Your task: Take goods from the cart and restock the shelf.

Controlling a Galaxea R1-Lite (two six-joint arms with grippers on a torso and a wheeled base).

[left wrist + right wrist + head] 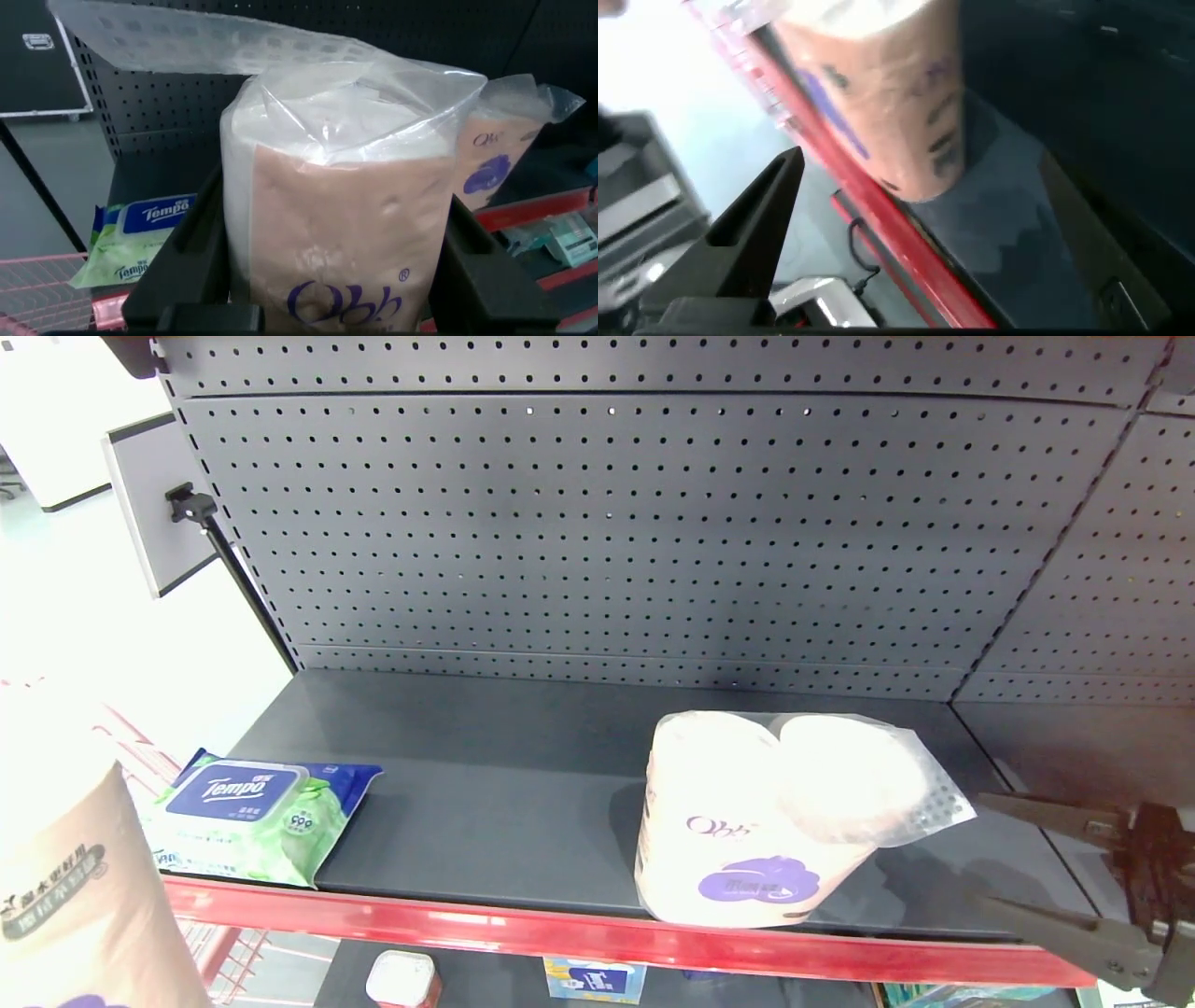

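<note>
1. The left claw (327, 275) is nearest, pinching a held roll pack (327, 187) between its two dark fingers (187, 271); the pack stands upright in the grip, its loose plastic top flaring above; in the head view it sits at the lower left, in front of the shelf and off its deck.
2. The red wire cart (219, 943) lies low on the left, beside and below the held roll pack.
3. The right claw (978, 847) hangs at the right over the shelf's front, its fingers (1055, 919) spread wide with nothing between them; it sits just beside the shelved roll pack; whether they touch I cannot tell.
4. The red front rail (523, 933) runs along the near edge of the shelf (504, 803).
5. A wipes pack (261, 817) lies flat at the shelf's left front corner, overhanging the edge a little.
6. The shelved roll pack (761, 831) stands upright towards the right front of the deck, close to the rail, its plastic top flap folded to the right; it is well apart from the wipes pack.
7. The pegboard back (635, 523) rises behind the deck.
</note>
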